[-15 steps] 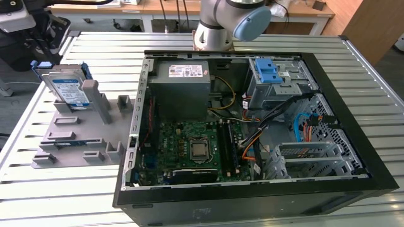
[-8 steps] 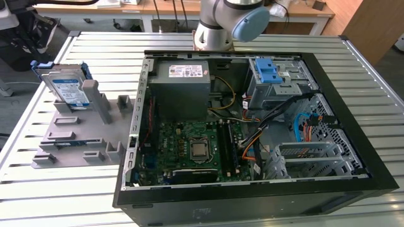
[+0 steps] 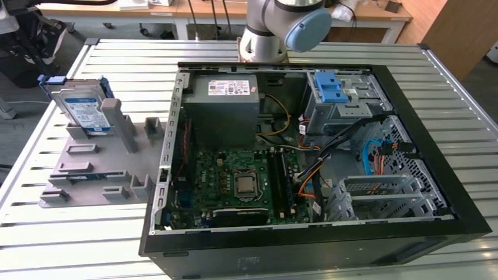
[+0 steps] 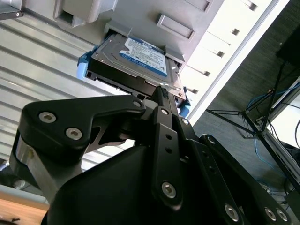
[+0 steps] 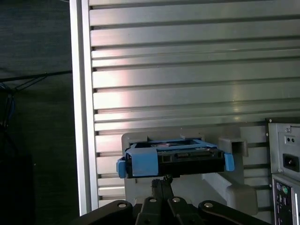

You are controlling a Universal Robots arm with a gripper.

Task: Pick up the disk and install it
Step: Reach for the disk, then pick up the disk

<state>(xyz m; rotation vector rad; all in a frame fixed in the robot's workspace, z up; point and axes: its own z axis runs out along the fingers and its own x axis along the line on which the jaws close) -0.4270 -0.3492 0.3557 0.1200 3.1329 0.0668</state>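
The disk (image 3: pixel 86 111), a silver hard drive with a blue-and-white label in a blue bracket, leans on edge in a slot of the grey fixture (image 3: pixel 101 169) at the exterior view's left. In both wrist views my black gripper (image 4: pixel 161 91) (image 5: pixel 162 179) points at the disk (image 4: pixel 140 58) (image 5: pixel 178 159) from a distance. Its fingers meet at a single tip, shut with nothing between them. In the exterior view the arm's base (image 3: pixel 272 26) stands behind the case.
An open computer case (image 3: pixel 435 192) lies on the slatted metal table (image 3: pixel 93 245), with a motherboard (image 3: pixel 241 181), a grey power-supply box (image 3: pixel 225 102) and a drive cage with a light-blue latch (image 3: pixel 330 87). The table edge (image 5: pixel 79 117) runs beside the fixture.
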